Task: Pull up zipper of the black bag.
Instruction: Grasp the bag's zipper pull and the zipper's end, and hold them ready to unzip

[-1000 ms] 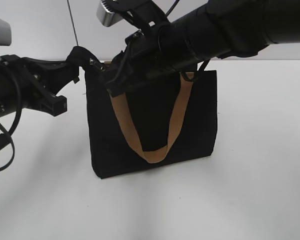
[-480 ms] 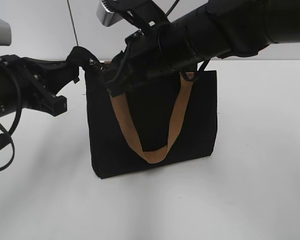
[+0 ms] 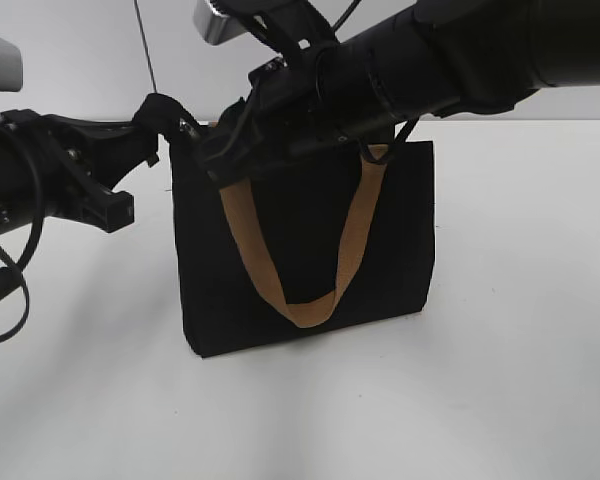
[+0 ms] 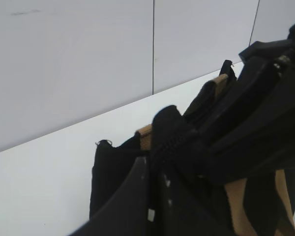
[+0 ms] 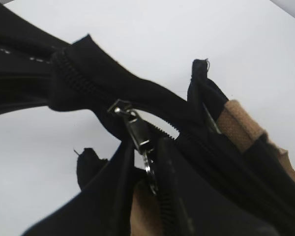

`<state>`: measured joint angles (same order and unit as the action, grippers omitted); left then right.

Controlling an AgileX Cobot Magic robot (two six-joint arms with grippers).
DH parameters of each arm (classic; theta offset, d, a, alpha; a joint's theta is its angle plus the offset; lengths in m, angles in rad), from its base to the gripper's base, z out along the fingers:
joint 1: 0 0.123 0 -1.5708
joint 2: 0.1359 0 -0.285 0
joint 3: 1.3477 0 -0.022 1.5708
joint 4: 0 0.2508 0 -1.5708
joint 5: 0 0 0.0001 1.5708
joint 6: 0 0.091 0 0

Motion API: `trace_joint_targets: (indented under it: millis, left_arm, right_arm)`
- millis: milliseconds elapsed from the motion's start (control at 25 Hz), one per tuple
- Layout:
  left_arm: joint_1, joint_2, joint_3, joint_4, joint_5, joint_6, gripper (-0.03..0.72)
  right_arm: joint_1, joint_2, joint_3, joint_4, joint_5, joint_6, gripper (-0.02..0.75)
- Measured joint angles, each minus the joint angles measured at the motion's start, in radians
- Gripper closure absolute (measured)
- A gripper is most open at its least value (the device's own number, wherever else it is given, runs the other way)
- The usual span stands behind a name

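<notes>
The black bag (image 3: 310, 250) stands upright on the white table, a tan strap handle (image 3: 355, 230) hanging down its front. My left gripper (image 3: 162, 112) is shut on the fabric at the bag's top left corner; in the left wrist view the gripper (image 4: 155, 169) pinches black fabric (image 4: 108, 172). My right gripper (image 3: 208, 152) reaches across to the bag's top edge, close to the left gripper. In the right wrist view the zipper (image 5: 71, 69) runs along the top edge. Its silvery pull (image 5: 132, 124) hangs into my right gripper (image 5: 148, 169), which is part open around the pull's ring.
The white table (image 3: 520, 350) spreads around the bag and a pale wall (image 4: 69, 59) stands behind it. The right arm (image 3: 450, 60) stretches over the bag's top from the upper right. A loose black cable (image 3: 0, 290) hangs under the left arm.
My right gripper has stayed in place at the bag's top edge near the left gripper. The left arm and the bag have stayed in place.
</notes>
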<state>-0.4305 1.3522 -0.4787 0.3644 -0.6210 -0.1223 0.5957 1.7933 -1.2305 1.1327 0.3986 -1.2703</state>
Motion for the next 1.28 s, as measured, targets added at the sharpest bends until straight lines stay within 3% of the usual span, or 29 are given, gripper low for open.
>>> trace_joint_targets:
  millis: [160,280,360,680,1040,1280]
  left_arm:
    - [0.0,0.0,0.0,0.0,0.0,0.0,0.694]
    - [0.0,0.0,0.0,0.0,0.0,0.0,0.694]
    - [0.0,0.0,0.0,0.0,0.0,0.0,0.694]
    - [0.0,0.0,0.0,0.0,0.018,0.0,0.694]
    - [-0.001,0.0,-0.002,-0.023,0.213,0.0,0.694]
    - [0.043,0.0,-0.002,-0.04,0.239,0.0,0.694]
  right_arm:
    - [0.0,0.0,0.0,-0.001,0.013,0.0,0.609]
    - [0.0,0.001,0.0,-0.003,0.022,0.0,0.716]
    - [0.0,0.001,0.0,-0.003,0.015,0.0,0.738]
    - [-0.018,-0.013,0.0,-0.003,0.021,0.0,0.738]
    - [-0.066,-0.018,0.0,-0.008,0.092,0.0,0.738]
    - [-0.068,-0.019,0.0,-0.008,0.095,0.0,0.738]
